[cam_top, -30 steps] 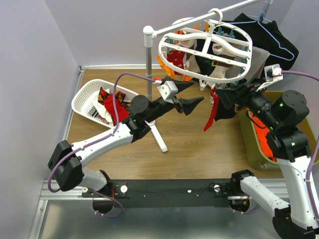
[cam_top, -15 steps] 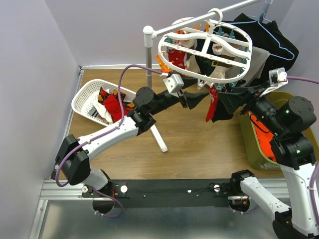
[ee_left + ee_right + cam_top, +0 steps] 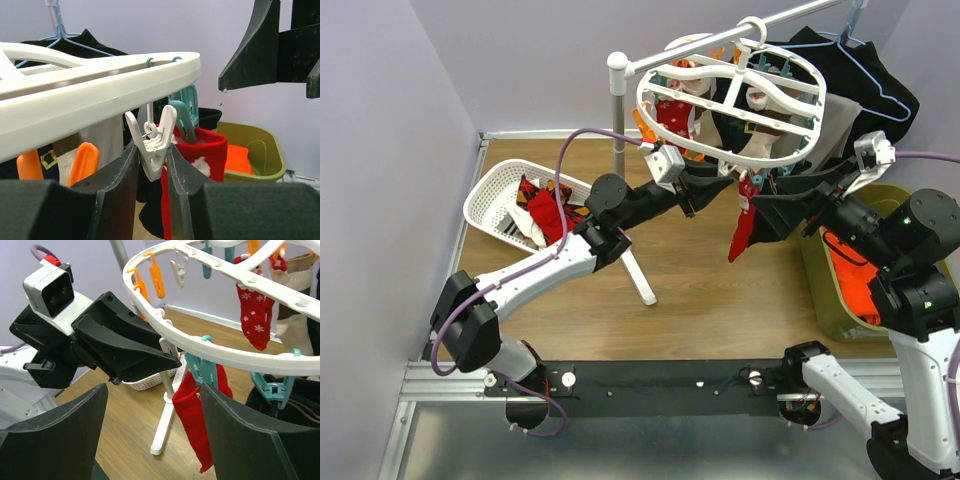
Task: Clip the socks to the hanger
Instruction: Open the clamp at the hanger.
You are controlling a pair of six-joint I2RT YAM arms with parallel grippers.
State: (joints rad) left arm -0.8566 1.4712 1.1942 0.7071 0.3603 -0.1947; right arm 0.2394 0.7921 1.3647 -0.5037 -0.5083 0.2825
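The white oval hanger (image 3: 665, 100) hangs from a rail, with teal and orange clips under it. My left gripper (image 3: 718, 186) is up at its front rim. In the left wrist view the left gripper (image 3: 152, 146) is shut on a white clip (image 3: 156, 136) hanging from the rim (image 3: 100, 85). A red sock (image 3: 741, 226) hangs from a teal clip (image 3: 201, 371) beside it; it shows in the wrist views too (image 3: 207, 155) (image 3: 192, 420). My right gripper (image 3: 768, 200) is open and empty, its jaws wide on either side of that sock (image 3: 152, 390). More socks (image 3: 674, 116) hang on the hanger.
A white lattice basket (image 3: 492, 190) with several more socks (image 3: 546, 210) sits at the left. The rack's pole (image 3: 617, 110) and foot (image 3: 642, 280) stand mid-floor. An olive bin (image 3: 835, 305) with orange cloth (image 3: 850, 285) is at the right. A black garment (image 3: 875, 85) hangs behind.
My left gripper moved slightly at the hanger's front rim and closed on the white clip. My right gripper moved a little; the red sock hangs from its clip.
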